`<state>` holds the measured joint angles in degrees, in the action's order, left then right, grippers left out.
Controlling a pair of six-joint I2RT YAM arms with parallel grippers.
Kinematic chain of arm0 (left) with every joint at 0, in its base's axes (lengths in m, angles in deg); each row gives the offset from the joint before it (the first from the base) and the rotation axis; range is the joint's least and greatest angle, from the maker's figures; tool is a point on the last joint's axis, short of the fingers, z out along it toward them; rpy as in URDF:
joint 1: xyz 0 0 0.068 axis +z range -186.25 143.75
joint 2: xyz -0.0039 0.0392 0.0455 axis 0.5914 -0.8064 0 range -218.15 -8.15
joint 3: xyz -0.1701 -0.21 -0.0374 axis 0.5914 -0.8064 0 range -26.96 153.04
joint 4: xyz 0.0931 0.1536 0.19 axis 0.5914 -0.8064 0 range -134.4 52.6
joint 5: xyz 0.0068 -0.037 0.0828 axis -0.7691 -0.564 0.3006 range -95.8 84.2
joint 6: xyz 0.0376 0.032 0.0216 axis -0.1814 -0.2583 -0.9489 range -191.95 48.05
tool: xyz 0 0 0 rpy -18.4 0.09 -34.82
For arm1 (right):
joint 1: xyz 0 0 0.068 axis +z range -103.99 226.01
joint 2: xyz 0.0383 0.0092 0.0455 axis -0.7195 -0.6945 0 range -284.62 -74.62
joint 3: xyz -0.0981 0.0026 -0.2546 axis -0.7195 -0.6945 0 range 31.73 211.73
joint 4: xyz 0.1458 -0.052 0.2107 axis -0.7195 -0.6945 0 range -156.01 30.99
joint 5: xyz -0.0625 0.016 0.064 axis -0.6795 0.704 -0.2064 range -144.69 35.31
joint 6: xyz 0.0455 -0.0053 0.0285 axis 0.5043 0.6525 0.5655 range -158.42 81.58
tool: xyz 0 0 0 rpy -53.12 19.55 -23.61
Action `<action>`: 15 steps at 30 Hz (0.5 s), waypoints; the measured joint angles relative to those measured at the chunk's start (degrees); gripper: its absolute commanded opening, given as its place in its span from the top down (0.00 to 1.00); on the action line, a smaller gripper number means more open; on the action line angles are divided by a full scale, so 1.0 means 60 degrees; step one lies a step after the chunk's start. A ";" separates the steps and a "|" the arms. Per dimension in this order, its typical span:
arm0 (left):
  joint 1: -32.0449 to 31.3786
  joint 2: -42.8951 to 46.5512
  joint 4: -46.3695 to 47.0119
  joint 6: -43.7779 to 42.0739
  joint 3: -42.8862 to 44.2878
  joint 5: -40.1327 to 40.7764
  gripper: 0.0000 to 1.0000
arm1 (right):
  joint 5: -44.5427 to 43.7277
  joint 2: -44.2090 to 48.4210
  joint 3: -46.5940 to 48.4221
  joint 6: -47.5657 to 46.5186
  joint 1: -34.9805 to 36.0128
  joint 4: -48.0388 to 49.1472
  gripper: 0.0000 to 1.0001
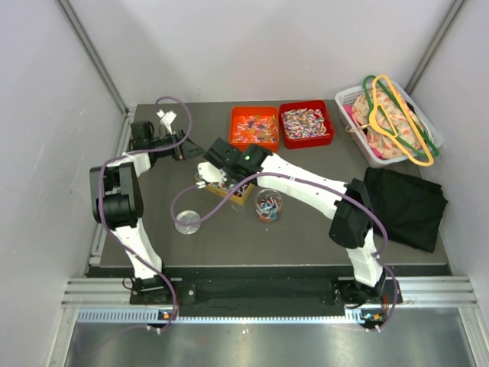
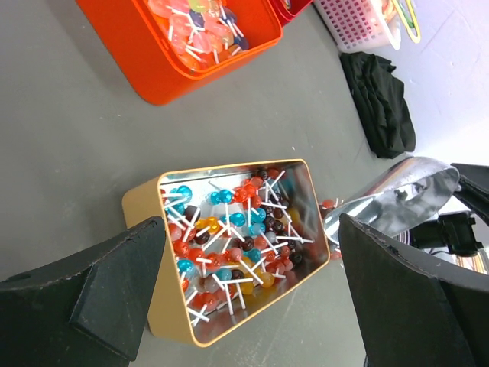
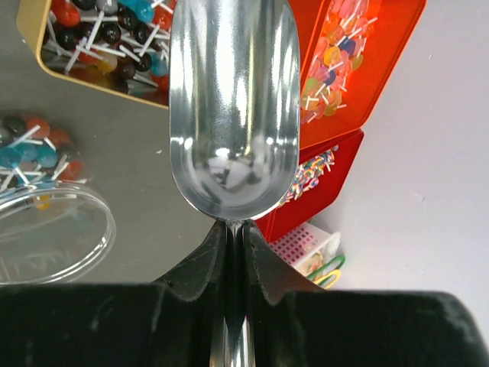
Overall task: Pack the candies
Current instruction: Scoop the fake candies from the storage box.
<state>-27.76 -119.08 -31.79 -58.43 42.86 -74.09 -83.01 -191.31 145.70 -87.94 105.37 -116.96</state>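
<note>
Nearest the arm bases, a clear round piece (image 1: 187,222), lid or dish I cannot tell, lies on the table (image 1: 306,245). Just right of it stands the clear cup (image 1: 267,205), holding a few candies. Beyond these sits the gold tin (image 2: 141,210), where most of the candies (image 2: 229,245) lie: small ball lollipops in red, blue, dark and yellow, their white sticks crossed and tangled. The right gripper (image 3: 233,237) is clamped tight on the handle of the scoop (image 3: 233,99). Its bowl is empty and faces up at the tin's right side, and whether it touches the rim I cannot tell. The left gripper (image 2: 250,225) has its fingers spread wide and holds nothing. The tin shows between them from the wrist, but the top view puts the gripper short of it. The step in hand looks like loading the scoop. It should go best with the lip dropped low and driven shallow along the tin's floor toward a wall, since the tangled sticks will probably come up as a clump. The tin looks light and may slide, so the open left fingers could brace it. Carry level and tip slowly, since the cup's mouth is narrow. Farther back stand the orange tray (image 1: 235,115), the red tray (image 1: 306,143) and the white basket (image 1: 348,95).
</note>
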 measured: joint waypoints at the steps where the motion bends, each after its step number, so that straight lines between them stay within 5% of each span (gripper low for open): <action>1: -0.0007 0.0000 0.0025 -0.0007 -0.0022 -0.0015 0.01 | -0.0058 -0.0015 0.0000 -0.0047 0.0004 -0.0036 1.00; 15: -0.0040 -0.0040 0.0084 -0.0029 -0.0594 -0.0237 0.01 | -0.1177 -0.0874 -0.0448 -0.1249 0.0033 -0.0204 1.00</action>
<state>-28.00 -119.32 -31.29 -58.61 39.30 -75.51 -90.07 -196.55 143.01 -95.44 105.56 -118.19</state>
